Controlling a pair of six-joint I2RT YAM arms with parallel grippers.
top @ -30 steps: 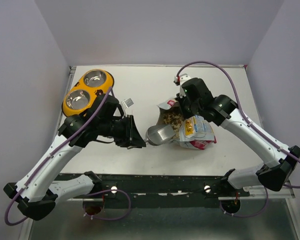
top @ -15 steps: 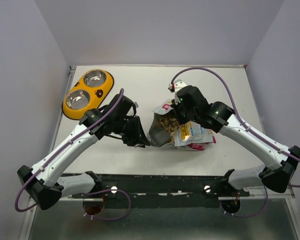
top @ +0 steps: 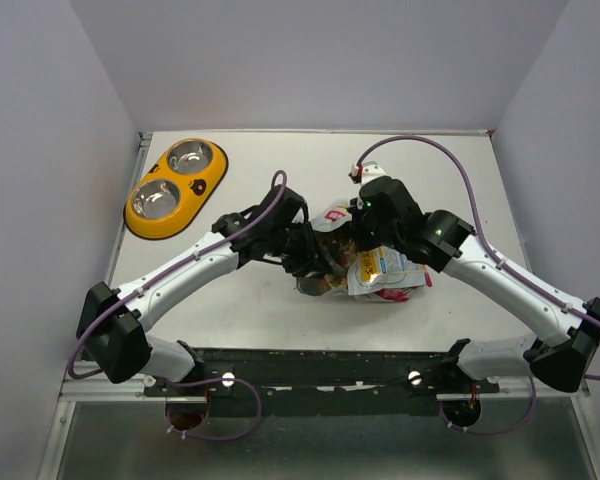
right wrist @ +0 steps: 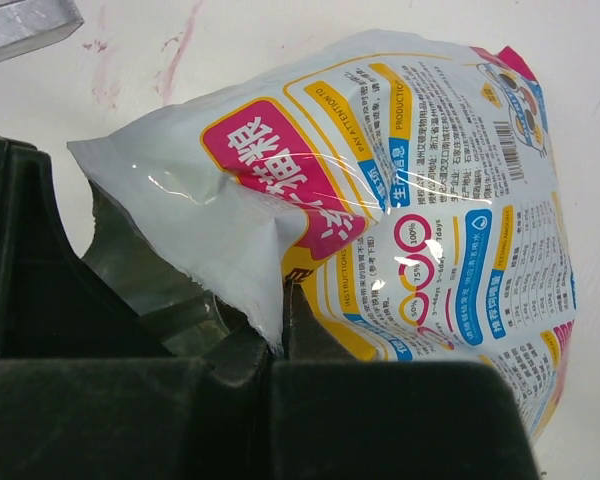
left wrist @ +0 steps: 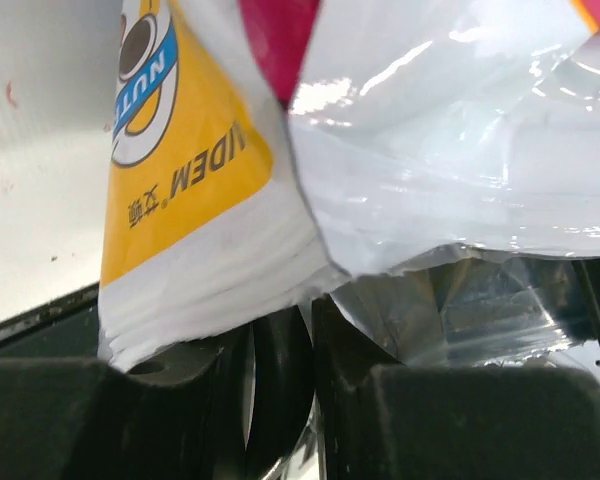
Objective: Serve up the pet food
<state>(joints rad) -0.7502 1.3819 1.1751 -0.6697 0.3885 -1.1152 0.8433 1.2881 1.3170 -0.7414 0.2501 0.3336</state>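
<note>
The pet food pouch (top: 385, 268) lies at the table's middle with its open mouth facing left, and kibble (top: 342, 243) shows in the mouth. My left gripper (top: 315, 258) is at the mouth, shut on the scoop's handle (left wrist: 280, 370). The scoop's bowl is hidden by the pouch's yellow-white wall (left wrist: 200, 170) and foil lining. My right gripper (top: 365, 235) is shut on the pouch's torn upper rim (right wrist: 250, 290) and holds it up. The printed pouch (right wrist: 430, 200) fills the right wrist view.
The yellow double bowl (top: 175, 180) with two steel cups stands at the far left, well apart from the pouch. The table beyond the pouch is bare. Grey walls stand on three sides.
My left arm has swung right and pushed the scoop from outside the pouch's mouth into it. My right gripper has kept hold of the rim and shifted slightly.
</note>
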